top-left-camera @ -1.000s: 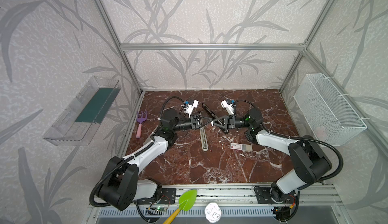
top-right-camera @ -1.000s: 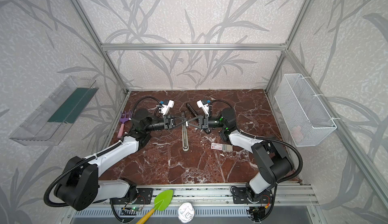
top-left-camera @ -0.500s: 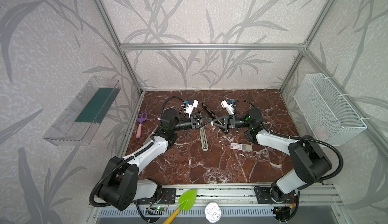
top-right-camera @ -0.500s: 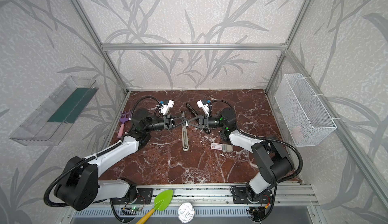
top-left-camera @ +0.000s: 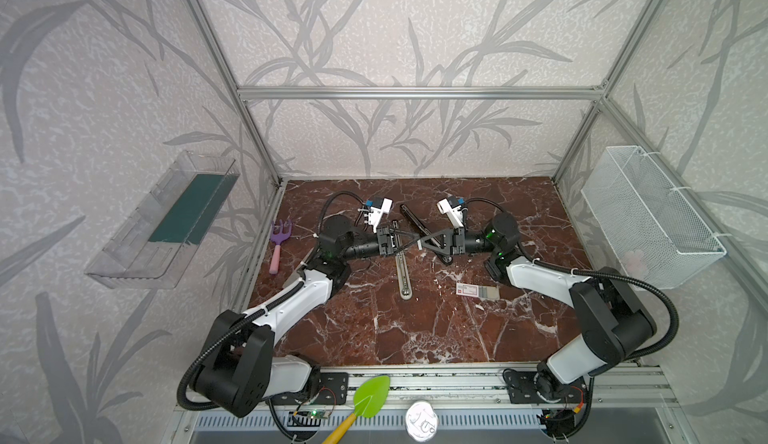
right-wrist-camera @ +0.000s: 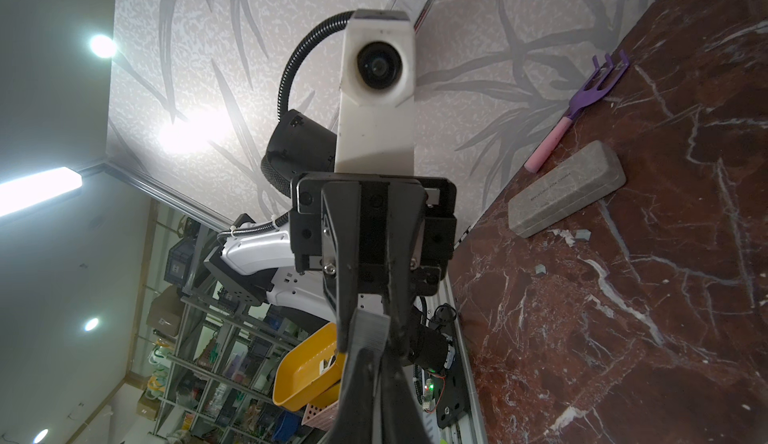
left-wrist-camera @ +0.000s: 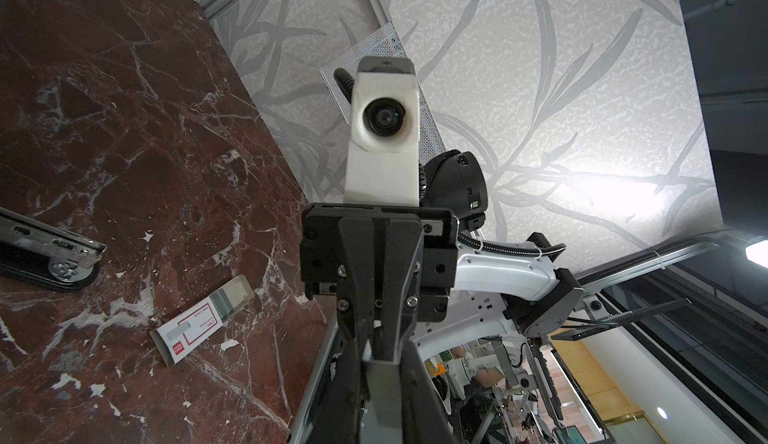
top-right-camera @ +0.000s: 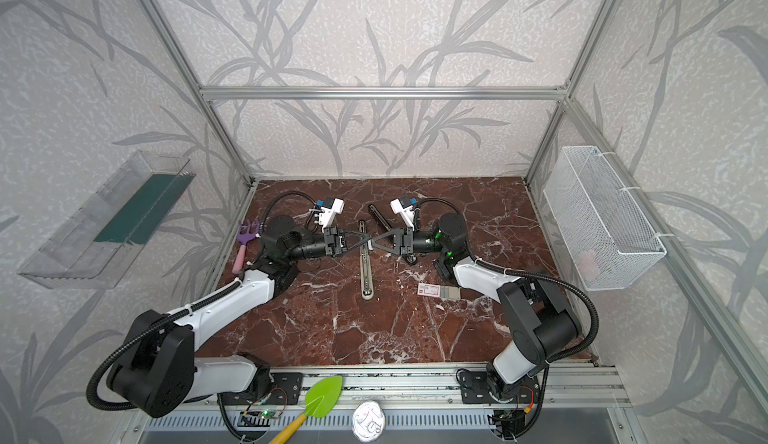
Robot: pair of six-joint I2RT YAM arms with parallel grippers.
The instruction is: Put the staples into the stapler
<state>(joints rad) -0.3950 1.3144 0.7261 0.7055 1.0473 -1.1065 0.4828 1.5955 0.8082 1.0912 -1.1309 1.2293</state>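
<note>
We see the left gripper (top-left-camera: 414, 241) pinched on a short ribbed grey staple strip (right-wrist-camera: 368, 331). The right gripper (top-left-camera: 424, 243) meets it tip to tip, but we cannot tell its grip. Just below lies the open black desk stapler (top-left-camera: 417, 223), which we judge not yet loaded. The flat white red-marked cardboard box (top-left-camera: 471, 290) lies well apart.

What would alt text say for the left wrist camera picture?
The right gripper and left gripper meet tip to tip, both pinching a grey staple strip. On the marble table lie a white staple box and the stapler.

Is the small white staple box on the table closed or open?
Open: the inner tray is slid partly out of the white sleeve, showing grey staples.
</note>
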